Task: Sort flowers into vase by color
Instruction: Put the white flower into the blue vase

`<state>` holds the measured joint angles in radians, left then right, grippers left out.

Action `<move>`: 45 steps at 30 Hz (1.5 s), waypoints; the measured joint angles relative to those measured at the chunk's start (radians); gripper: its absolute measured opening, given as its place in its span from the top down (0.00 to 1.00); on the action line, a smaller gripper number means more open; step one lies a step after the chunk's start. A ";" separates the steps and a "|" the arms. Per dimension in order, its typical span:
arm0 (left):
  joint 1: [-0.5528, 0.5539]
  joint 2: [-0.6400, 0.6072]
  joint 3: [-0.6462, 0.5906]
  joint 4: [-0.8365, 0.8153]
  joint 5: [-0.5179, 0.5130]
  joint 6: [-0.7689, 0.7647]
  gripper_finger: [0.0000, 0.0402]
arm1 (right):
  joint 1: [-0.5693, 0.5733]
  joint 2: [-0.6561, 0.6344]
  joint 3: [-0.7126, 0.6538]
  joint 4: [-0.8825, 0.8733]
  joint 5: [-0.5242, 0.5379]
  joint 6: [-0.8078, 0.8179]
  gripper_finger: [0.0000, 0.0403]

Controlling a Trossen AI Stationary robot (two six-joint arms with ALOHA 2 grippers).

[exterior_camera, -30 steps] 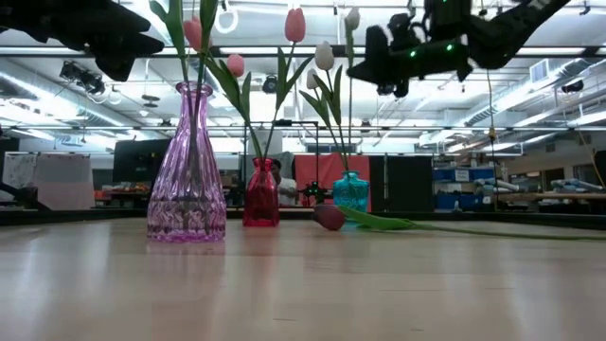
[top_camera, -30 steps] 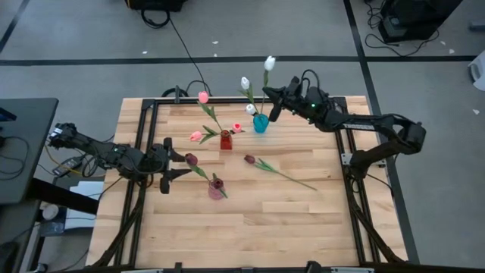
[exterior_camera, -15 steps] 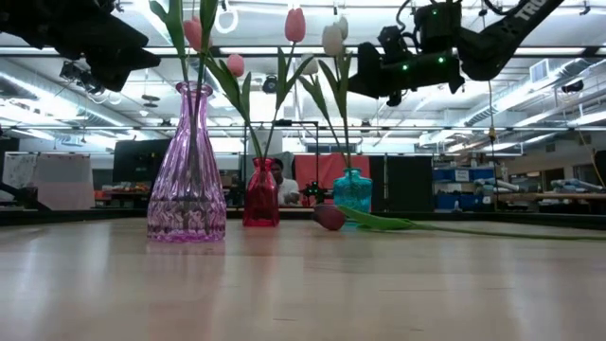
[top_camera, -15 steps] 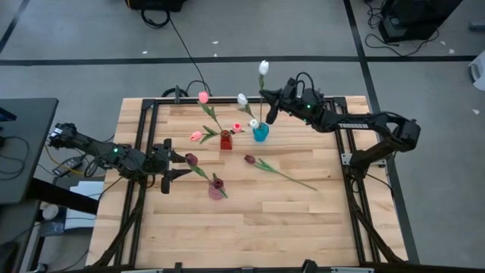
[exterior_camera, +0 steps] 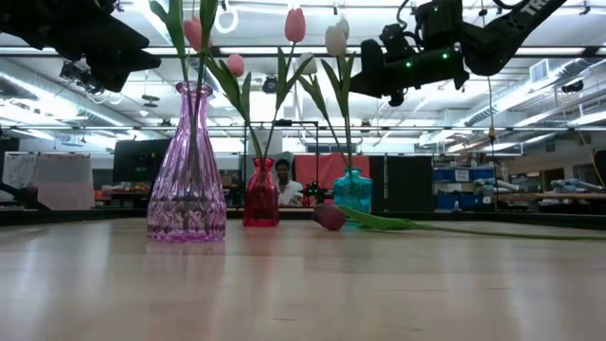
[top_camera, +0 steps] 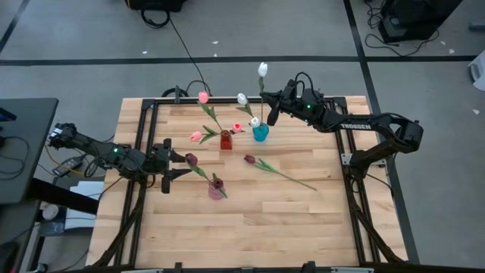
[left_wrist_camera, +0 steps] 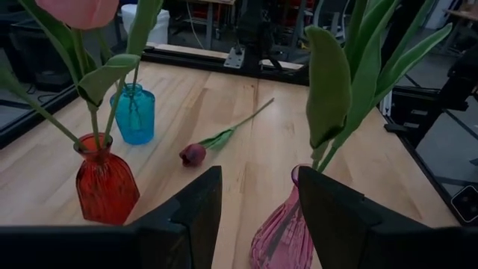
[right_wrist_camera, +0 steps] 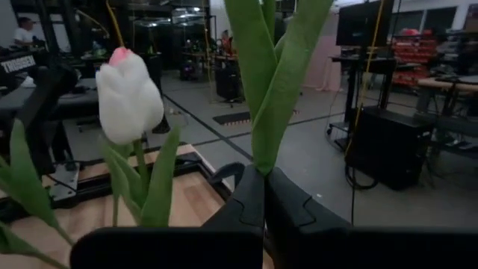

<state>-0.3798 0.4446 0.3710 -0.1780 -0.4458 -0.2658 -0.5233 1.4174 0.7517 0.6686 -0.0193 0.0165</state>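
My right gripper (top_camera: 270, 106) is above the blue vase (top_camera: 260, 133) near the table's far edge, shut on a white tulip whose head (top_camera: 262, 69) stands above it. Two more white tulips (top_camera: 242, 98) stand in that vase. Pink tulips (top_camera: 203, 97) stand in the red vase (top_camera: 225, 141), and maroon ones (top_camera: 191, 159) in the pink glass vase (top_camera: 217, 189). One maroon tulip (top_camera: 249, 159) lies flat on the table. My left gripper (top_camera: 173, 161) waits open, left of the pink vase (left_wrist_camera: 284, 232). My right gripper pinches the white tulip's green stem and leaves (right_wrist_camera: 261, 161) between its two shut fingers, well below the head. The fingers come level from the table's right side, across the stem. The tulip stands upright, its stem running down toward the blue vase's mouth (exterior_camera: 350, 172).
The three vases stand close together in the table's far middle. The lying tulip's stem (top_camera: 292, 177) stretches toward the right. Bare wood fills the near half (top_camera: 250, 227). A black frame (top_camera: 144, 114) edges the table. A person (exterior_camera: 281, 180) shows far behind it.
My right gripper has moved down a little, keeping the white tulip upright over the blue vase among the other white tulips. It has stayed shut on the stem. My left arm has kept still.
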 joint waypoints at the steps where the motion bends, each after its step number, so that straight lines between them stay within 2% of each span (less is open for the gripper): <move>1: 0.000 0.000 0.000 0.000 0.000 0.000 0.55 | 0.003 0.000 0.000 -0.007 0.000 0.003 0.98; 15: 0.000 0.000 0.000 0.000 -0.026 0.000 0.55 | 0.030 -0.068 0.000 -0.019 -0.008 0.059 0.98; 32: 0.000 -0.001 0.001 -0.014 -0.022 0.004 0.55 | 0.057 -0.079 -0.001 -0.108 0.025 0.021 0.98; 45: 0.000 -0.002 0.001 -0.013 -0.032 0.028 0.55 | 0.064 -0.079 -0.084 -0.095 0.026 0.009 0.98</move>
<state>-0.3798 0.4431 0.3721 -0.1906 -0.4773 -0.2383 -0.4591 1.3388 0.6679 0.5740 0.0071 0.0256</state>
